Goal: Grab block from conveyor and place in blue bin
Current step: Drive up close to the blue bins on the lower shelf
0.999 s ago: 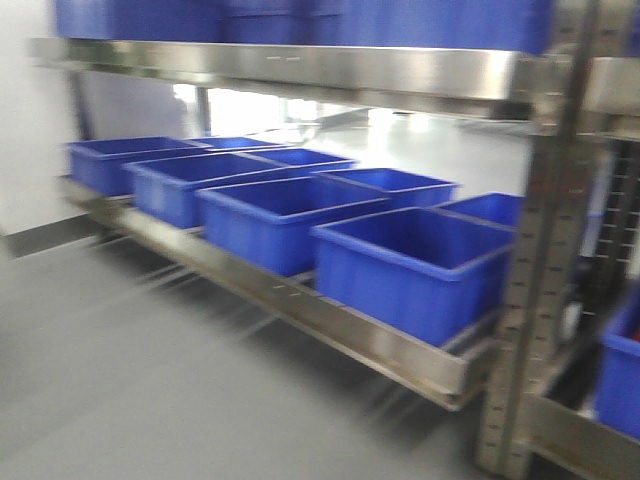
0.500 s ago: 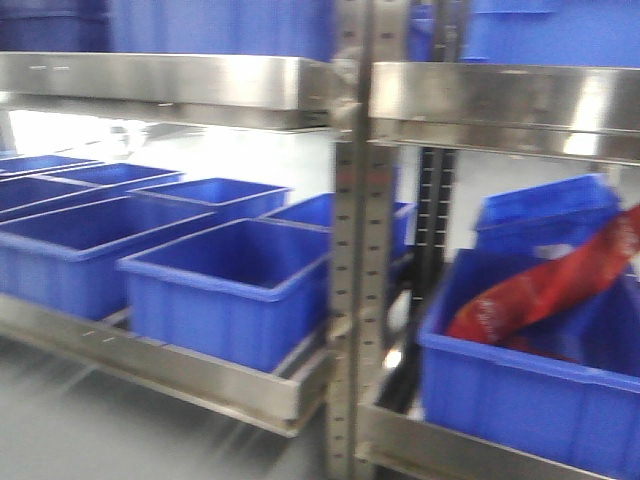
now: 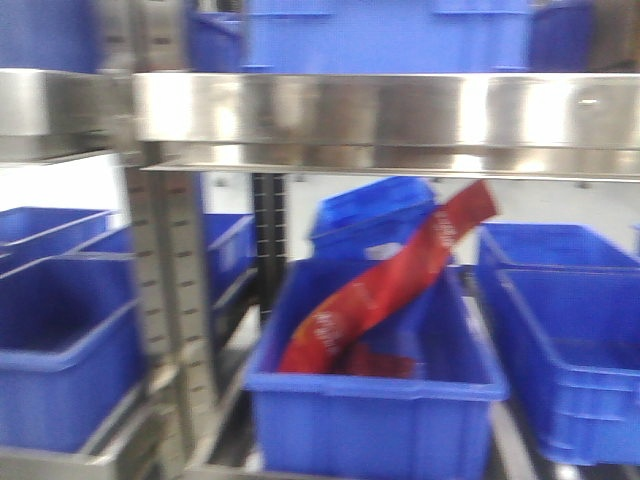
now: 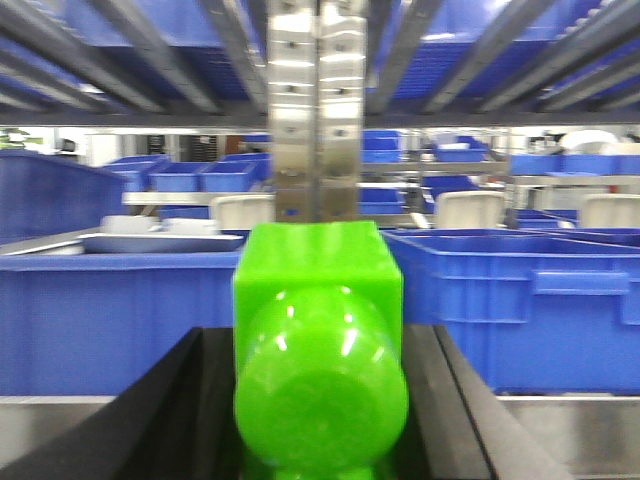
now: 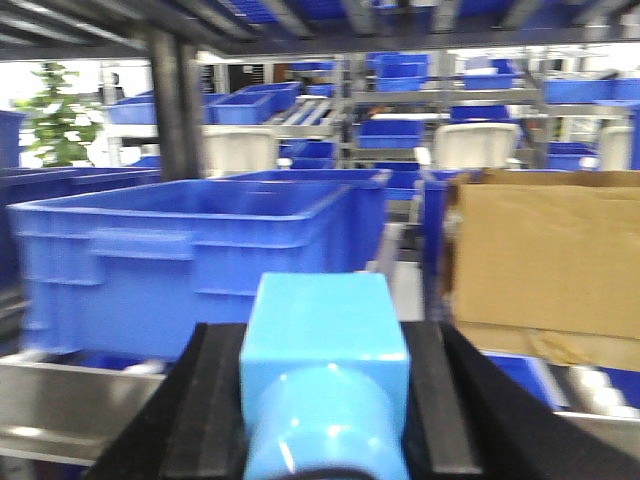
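Observation:
My left gripper (image 4: 320,400) is shut on a bright green block (image 4: 320,340), its black fingers (image 4: 190,400) pressed on both sides. It is held up in front of a shelf post with blue bins (image 4: 530,300) either side. My right gripper (image 5: 325,400) is shut on a light blue block (image 5: 325,350), in front of a blue bin (image 5: 200,250) on the shelf. In the front view a blue bin (image 3: 375,400) holding a red wrapper (image 3: 390,285) sits straight ahead. The conveyor is out of view. Neither gripper shows in the front view.
Steel shelf rails (image 3: 350,110) and an upright post (image 3: 170,290) frame the bins; more blue bins stand left (image 3: 60,350) and right (image 3: 570,340). A brown cardboard box (image 5: 545,255) stands at the right in the right wrist view. A steel post (image 4: 312,110) rises just behind the green block.
The front view has swung right along the shelf: the row of empty bins has slid off to the left, and the bin with the red wrapper has come to the centre.

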Robot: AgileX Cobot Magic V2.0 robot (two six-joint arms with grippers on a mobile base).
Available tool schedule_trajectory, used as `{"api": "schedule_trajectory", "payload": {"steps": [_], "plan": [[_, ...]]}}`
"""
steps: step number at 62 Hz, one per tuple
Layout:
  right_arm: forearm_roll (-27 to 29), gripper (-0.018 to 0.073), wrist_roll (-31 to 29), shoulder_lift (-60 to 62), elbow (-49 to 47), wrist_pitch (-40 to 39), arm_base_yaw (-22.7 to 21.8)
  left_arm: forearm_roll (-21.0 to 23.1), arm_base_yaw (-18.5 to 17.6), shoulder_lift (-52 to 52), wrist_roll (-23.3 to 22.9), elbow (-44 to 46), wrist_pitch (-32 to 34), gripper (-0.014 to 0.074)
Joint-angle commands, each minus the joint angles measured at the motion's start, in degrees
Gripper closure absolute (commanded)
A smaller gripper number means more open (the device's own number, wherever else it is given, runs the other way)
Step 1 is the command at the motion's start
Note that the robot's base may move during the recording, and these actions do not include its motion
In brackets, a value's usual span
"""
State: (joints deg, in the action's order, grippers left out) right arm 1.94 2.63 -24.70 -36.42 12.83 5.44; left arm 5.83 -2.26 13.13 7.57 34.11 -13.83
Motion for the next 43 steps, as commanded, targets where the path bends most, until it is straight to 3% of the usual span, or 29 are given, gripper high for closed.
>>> {"api": "schedule_trajectory", "payload": {"steps": [1,43], "plan": [[-0.3,0.0721,-0.1,0.2,-0.1,-0.9,-0.2,0.5,-0.1,-0.2,-0.3,0.1,1.3,0.0708],[-0.3,0.0721,-0.1,0.2,-0.1,-0.9,-0.2,0.5,-0.1,-0.2,-0.3,0.1,1.3,0.0708]]}}
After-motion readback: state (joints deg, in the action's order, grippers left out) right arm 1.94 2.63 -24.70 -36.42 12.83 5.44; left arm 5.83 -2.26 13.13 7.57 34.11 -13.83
